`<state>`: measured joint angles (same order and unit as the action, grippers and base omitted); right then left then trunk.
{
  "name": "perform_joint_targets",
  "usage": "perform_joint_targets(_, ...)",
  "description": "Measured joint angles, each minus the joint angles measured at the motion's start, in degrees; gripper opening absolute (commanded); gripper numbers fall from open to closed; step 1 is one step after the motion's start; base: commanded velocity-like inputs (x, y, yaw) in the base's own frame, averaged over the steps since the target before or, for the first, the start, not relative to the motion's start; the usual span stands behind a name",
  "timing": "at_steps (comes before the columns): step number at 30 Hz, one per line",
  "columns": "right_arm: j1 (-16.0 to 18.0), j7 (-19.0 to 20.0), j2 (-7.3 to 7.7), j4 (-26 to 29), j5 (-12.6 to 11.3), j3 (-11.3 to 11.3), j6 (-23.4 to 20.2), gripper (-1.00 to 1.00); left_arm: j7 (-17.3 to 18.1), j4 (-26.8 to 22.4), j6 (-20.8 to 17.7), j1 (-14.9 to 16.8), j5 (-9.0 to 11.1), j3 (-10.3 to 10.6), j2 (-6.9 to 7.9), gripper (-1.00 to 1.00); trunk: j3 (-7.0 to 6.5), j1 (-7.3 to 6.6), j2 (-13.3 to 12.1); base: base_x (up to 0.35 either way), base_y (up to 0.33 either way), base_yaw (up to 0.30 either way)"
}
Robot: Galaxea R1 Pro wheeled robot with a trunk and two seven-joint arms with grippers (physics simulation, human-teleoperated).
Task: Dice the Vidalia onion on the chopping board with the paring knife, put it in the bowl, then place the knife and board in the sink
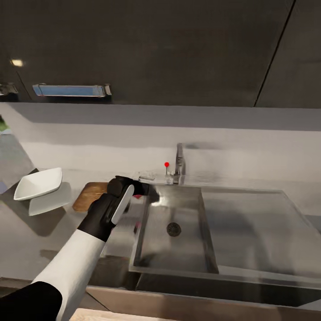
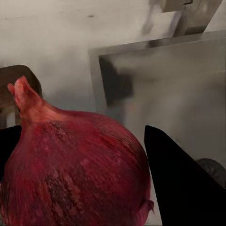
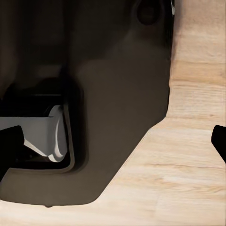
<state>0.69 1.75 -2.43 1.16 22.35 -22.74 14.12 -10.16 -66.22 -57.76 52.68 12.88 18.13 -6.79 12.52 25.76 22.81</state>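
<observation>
Left jaws: closed around the onion (image 2: 75,169); in the left wrist view the dark fingers (image 2: 181,183) flank the red-purple bulb on both sides, stem tip up.
Left gripper (image 1: 149,192): head view has it over the sink's back-left corner, the onion hidden behind the wrist.
Right jaws: right wrist view gives only a dark fingertip (image 3: 220,141) at each edge; cannot tell how far open; below it pale wood floor and a dark robot body part.
Sink (image 1: 203,263): grey basin, round drain, tap (image 1: 179,162) with red dot behind.
Chopping board (image 1: 87,195): on the counter (image 1: 26,249) left of the sink, partly covered by the left arm.
Bowl (image 1: 38,183): white, left of the board, tilted.
Knife: a small red bit beside the sink's left rim, too hidden to confirm.
</observation>
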Motion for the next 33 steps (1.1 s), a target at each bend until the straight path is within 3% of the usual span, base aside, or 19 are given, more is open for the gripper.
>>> perform_joint_targets(11, 0.0, 0.0, 0.04, 0.0, 0.0, -0.1, 0.1, 1.00, 0.0, -1.2, 0.0, 0.0, 0.0, 0.0, 0.00, -1.00, 0.36, 0.00, 0.0, 0.000, 0.300, 0.193)
perform_joint_targets(25, 0.0, 0.0, 0.04, 0.0, 0.0, -0.1, 0.1, 1.00, 0.0, -0.7, 0.0, 0.0, 0.0, 0.0, 0.00, -1.00, 0.39, -0.03, 0.0, 0.195, 0.225, 0.004)
perform_joint_targets(33, 0.0, 0.0, -0.01, 0.1, 0.0, -0.1, 0.1, 1.00, 0.0, 0.8, 0.0, 0.0, 0.0, 0.1, 0.01, -1.00, 0.39, 0.00, 0.0, 0.069, 0.053, -0.080)
